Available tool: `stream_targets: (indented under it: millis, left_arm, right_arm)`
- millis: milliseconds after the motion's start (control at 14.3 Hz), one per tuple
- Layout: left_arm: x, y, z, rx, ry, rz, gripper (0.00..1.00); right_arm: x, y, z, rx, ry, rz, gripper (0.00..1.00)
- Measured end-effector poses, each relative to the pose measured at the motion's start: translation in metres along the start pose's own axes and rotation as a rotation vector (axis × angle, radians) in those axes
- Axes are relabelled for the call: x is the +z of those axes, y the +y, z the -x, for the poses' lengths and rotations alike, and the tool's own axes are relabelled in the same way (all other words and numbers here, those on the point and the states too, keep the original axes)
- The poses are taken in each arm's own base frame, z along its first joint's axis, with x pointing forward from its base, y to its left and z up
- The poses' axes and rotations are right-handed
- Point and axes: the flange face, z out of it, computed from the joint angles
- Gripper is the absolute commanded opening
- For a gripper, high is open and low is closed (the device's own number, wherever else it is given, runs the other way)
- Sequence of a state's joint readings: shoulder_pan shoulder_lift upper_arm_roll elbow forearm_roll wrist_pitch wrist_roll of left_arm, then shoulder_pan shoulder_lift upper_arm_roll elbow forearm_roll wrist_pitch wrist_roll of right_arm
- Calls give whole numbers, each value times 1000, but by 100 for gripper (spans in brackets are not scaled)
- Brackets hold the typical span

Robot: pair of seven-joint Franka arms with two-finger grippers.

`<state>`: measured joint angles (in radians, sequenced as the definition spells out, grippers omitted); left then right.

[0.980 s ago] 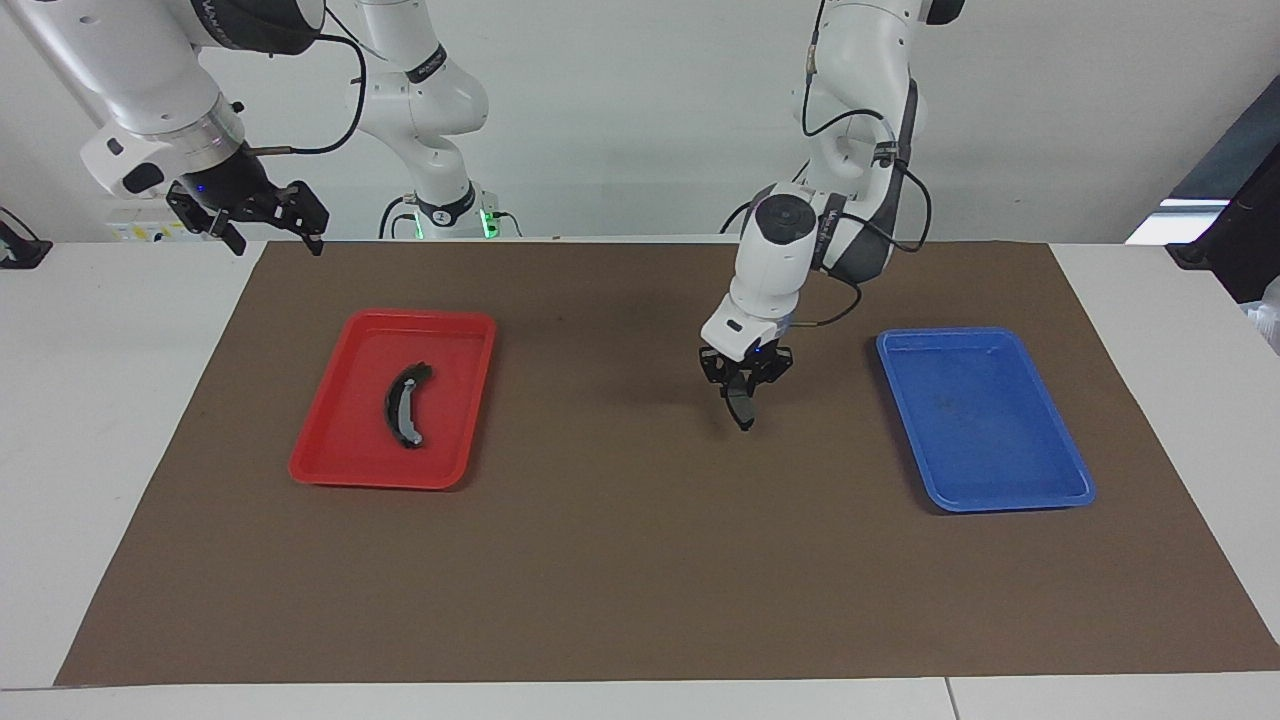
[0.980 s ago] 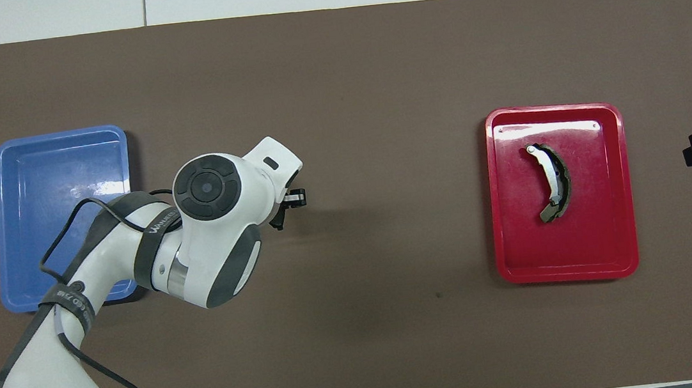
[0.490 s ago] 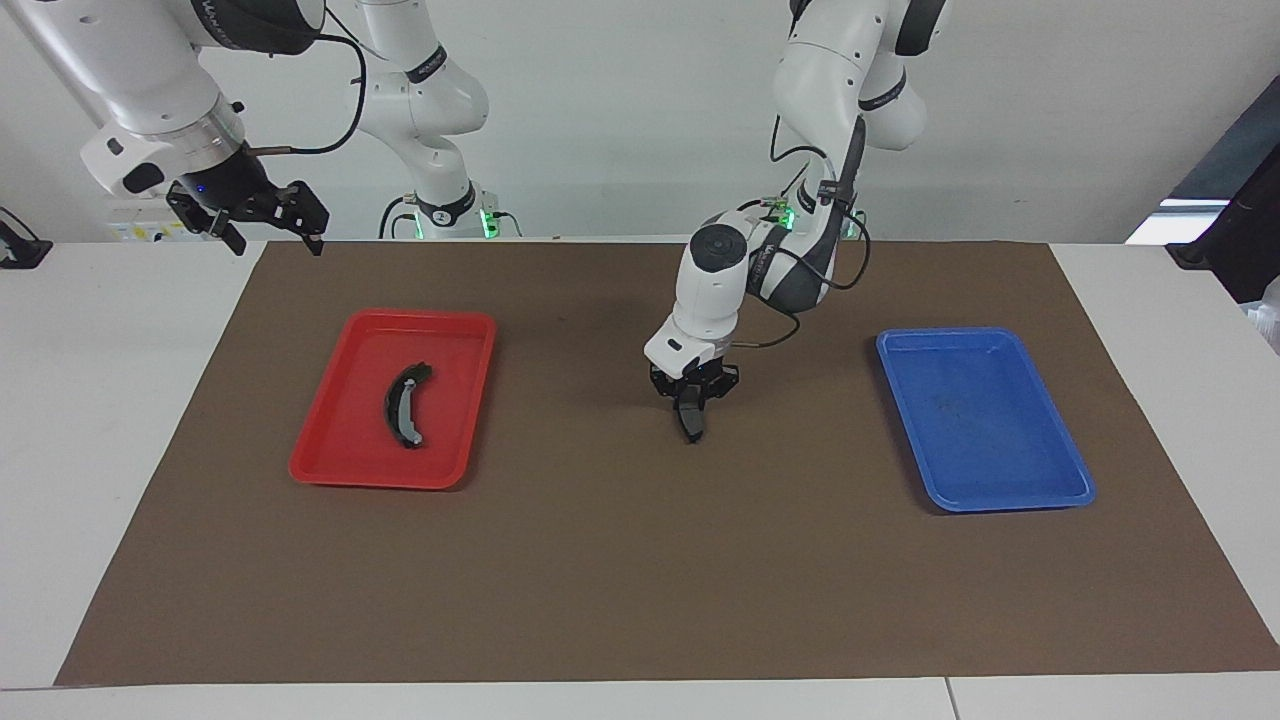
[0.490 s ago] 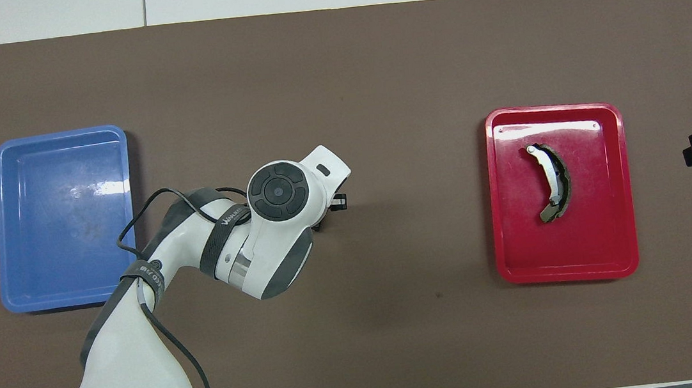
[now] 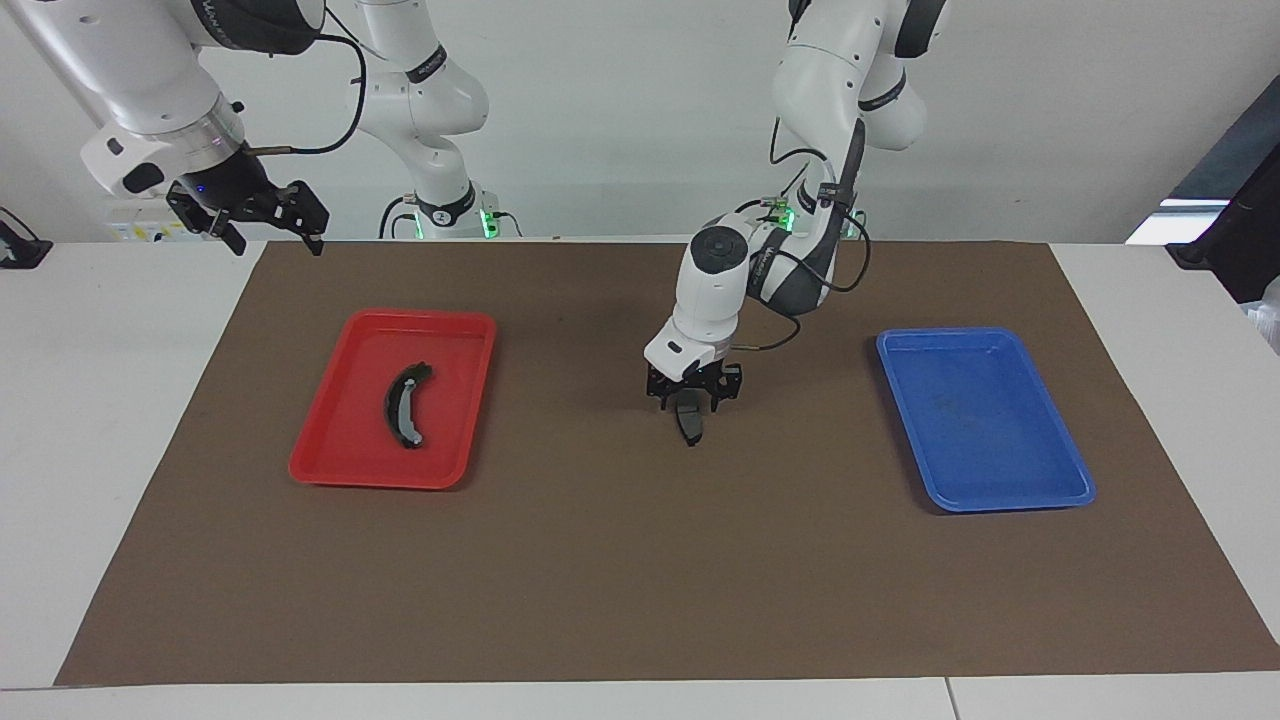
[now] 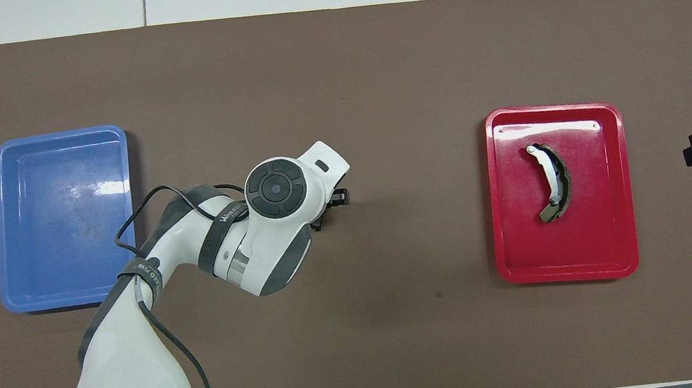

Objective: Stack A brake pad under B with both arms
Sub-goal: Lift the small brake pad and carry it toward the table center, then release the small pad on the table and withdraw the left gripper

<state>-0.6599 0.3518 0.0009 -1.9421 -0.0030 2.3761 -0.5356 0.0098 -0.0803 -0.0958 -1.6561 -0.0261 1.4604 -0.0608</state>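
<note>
Now your left hand (image 5: 691,398) sits low over the middle of the brown mat (image 5: 640,560), between the two trays, and its fingers have spread apart around the A brake pad (image 5: 689,424), which stands on its edge on the mat directly below them; whether a fingertip touches the pad cannot be told from either view, and from overhead the arm hides the pad entirely. Lift that hand straight up, with no sideways drift, so a fingertip cannot drag or tip the short grey pad. If it falls flat, so much the better, since B needs a broad face to rest on. B (image 5: 404,404), the long crescent pad with the pale strip, lies in the red tray (image 5: 345,470) toward the right arm's end of the counter. Your right hand (image 5: 262,216) waits open, raised over the counter edge just outside the mat and above that tray's end. The blue tray (image 5: 1000,495) holds nothing you need. Send the right hand down onto B's middle, and clear the left arm away first.
</note>
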Motion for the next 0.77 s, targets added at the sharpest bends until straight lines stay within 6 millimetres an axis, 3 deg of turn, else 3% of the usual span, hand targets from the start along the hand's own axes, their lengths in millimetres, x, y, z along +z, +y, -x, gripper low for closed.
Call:
stream_targets:
  millis: [140,280,560,770]
  left_arm:
    - [-14,-14,-8,-22,6,-6,100]
    - [-39,-47,-23,-43,6,-15,100]
    - [-101,-150,-49,-73,-2,-29,100]
    - [-139,-228,-57,-62,7,-34,100]
  right_arm:
    - [0,0,0,0,0,0,100]
    - [0,0,0,0,0,0,100]
    - [0,0,0,0,0,0,100]
    - [0,1,0,2,1,0,100]
